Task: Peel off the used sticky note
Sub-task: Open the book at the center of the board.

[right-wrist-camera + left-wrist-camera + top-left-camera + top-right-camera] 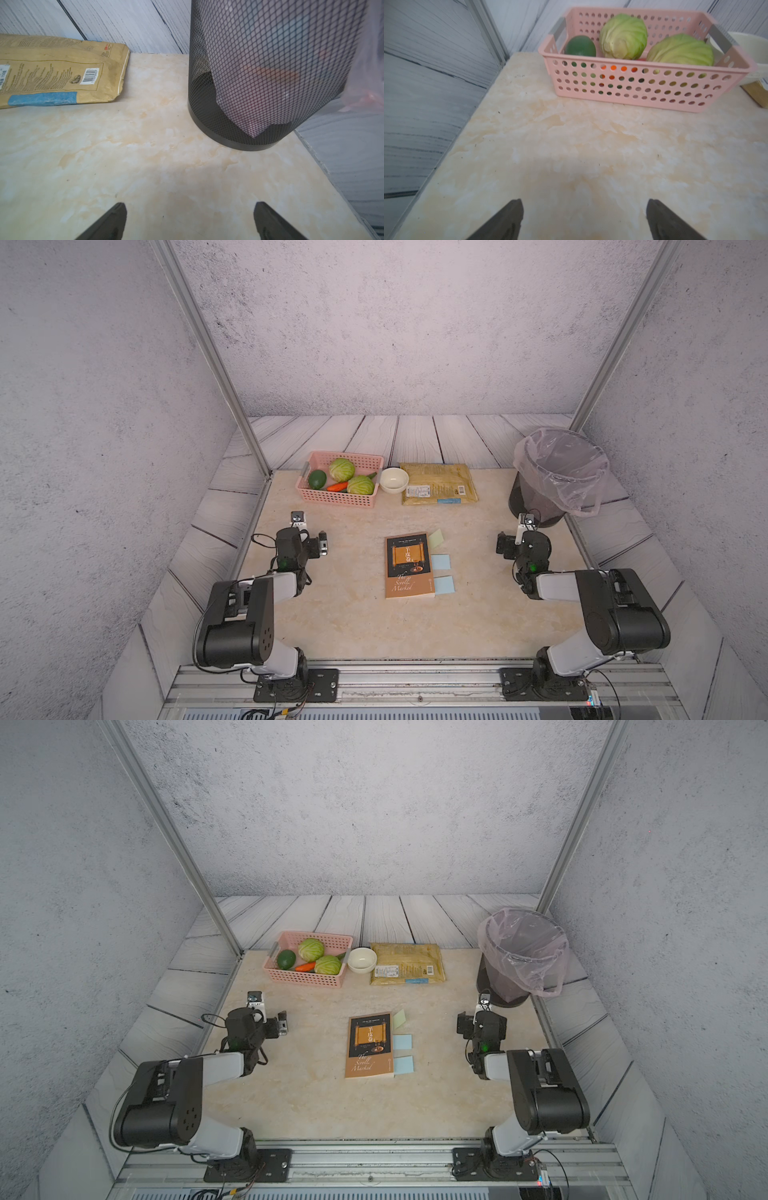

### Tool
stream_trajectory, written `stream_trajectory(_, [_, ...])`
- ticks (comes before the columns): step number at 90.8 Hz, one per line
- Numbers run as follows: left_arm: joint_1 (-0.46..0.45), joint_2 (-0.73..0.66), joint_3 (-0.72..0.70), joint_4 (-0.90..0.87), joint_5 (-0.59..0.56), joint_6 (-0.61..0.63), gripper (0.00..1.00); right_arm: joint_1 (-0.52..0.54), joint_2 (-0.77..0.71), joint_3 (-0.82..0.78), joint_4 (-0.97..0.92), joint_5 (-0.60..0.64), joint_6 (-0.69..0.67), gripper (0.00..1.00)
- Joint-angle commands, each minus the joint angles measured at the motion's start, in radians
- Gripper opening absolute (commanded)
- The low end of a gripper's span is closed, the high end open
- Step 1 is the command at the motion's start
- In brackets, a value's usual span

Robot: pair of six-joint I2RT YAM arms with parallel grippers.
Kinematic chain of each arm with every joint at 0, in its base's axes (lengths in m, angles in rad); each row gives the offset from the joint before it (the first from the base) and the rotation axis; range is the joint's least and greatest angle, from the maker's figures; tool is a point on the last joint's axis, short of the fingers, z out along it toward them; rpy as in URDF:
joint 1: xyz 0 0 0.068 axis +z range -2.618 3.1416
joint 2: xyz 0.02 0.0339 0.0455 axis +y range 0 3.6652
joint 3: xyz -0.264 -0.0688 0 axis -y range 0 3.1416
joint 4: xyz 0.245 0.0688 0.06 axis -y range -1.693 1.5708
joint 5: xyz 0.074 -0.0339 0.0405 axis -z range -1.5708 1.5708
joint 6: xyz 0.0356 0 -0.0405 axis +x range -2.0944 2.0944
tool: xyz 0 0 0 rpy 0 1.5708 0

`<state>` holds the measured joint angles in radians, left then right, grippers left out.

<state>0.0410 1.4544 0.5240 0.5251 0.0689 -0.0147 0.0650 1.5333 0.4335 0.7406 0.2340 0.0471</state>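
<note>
A brown and black book (pixel 409 566) lies flat mid-table. Three sticky notes poke out past its right edge: a pale yellow-green note (pixel 436 538) at the far end and two light blue notes (pixel 441 562) (pixel 444 585) nearer me. Which of them is the used sticky note I cannot tell. My left gripper (pixel 322 543) hovers well left of the book, open and empty, with bare table between its fingers in the left wrist view (pixel 585 202). My right gripper (pixel 501 545) stands right of the book, also open and empty (pixel 190 204).
A pink basket (pixel 338 497) of cabbages, an avocado and a carrot sits at the back left, then a white bowl (pixel 394 480) and a brown paper bag (pixel 438 488). A black mesh bin (pixel 259 72) with a plastic liner stands at the back right, just beyond my right gripper.
</note>
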Motion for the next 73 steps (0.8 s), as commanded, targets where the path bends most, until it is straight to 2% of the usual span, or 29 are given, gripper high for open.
stream_trajectory(1, [-0.005, -0.107, 0.188, -0.408, 0.105, 0.030, 0.98, 0.039, -0.161, 0.087, -0.265, 0.079, 0.008, 1.00])
stream_trajectory(10, [-0.006, -0.164, 0.328, -0.762, 0.207, 0.089, 0.98, 0.051, -0.337, 0.260, -0.756, 0.131, 0.257, 1.00])
stream_trajectory(17, [-0.004, -0.207, 0.401, -0.960, 0.264, 0.136, 0.98, 0.050, -0.389, 0.299, -0.918, 0.197, 0.531, 1.00])
stream_trajectory(20, [-0.005, -0.220, 0.433, -1.051, 0.300, 0.177, 0.98, 0.049, -0.396, 0.297, -0.946, 0.214, 0.603, 1.00])
stream_trajectory(27, [-0.005, -0.247, 0.478, -1.215, 0.358, 0.260, 0.98, 0.043, -0.404, 0.323, -0.982, 0.048, 0.554, 1.00])
stream_trajectory(31, [-0.005, -0.263, 0.497, -1.291, 0.369, 0.286, 0.98, 0.045, -0.400, 0.371, -1.069, -0.079, 0.549, 1.00])
stream_trajectory(37, [-0.005, -0.293, 0.501, -1.366, 0.383, 0.292, 0.98, 0.066, -0.376, 0.426, -1.146, -0.250, 0.562, 1.00])
stream_trajectory(42, [-0.004, -0.323, 0.466, -1.358, 0.400, 0.258, 0.98, 0.116, -0.351, 0.459, -1.183, -0.353, 0.549, 0.98])
stream_trajectory(46, [-0.005, -0.343, 0.420, -1.326, 0.427, 0.231, 0.98, 0.179, -0.324, 0.491, -1.231, -0.381, 0.527, 0.96])
stream_trajectory(50, [-0.006, -0.357, 0.396, -1.318, 0.458, 0.257, 0.99, 0.264, -0.299, 0.520, -1.280, -0.360, 0.504, 0.95])
stream_trajectory(54, [-0.007, -0.364, 0.390, -1.315, 0.438, 0.265, 0.99, 0.329, -0.275, 0.554, -1.319, -0.361, 0.487, 0.95])
stream_trajectory(59, [-0.008, -0.369, 0.390, -1.306, 0.413, 0.263, 0.98, 0.399, -0.248, 0.581, -1.330, -0.425, 0.470, 0.93])
stream_trajectory(68, [-0.008, -0.372, 0.373, -1.295, 0.434, 0.264, 0.98, 0.448, -0.213, 0.602, -1.285, -0.559, 0.470, 0.89])
stream_trajectory(73, [-0.007, -0.368, 0.368, -1.296, 0.440, 0.267, 0.98, 0.458, -0.184, 0.617, -1.258, -0.620, 0.462, 0.84])
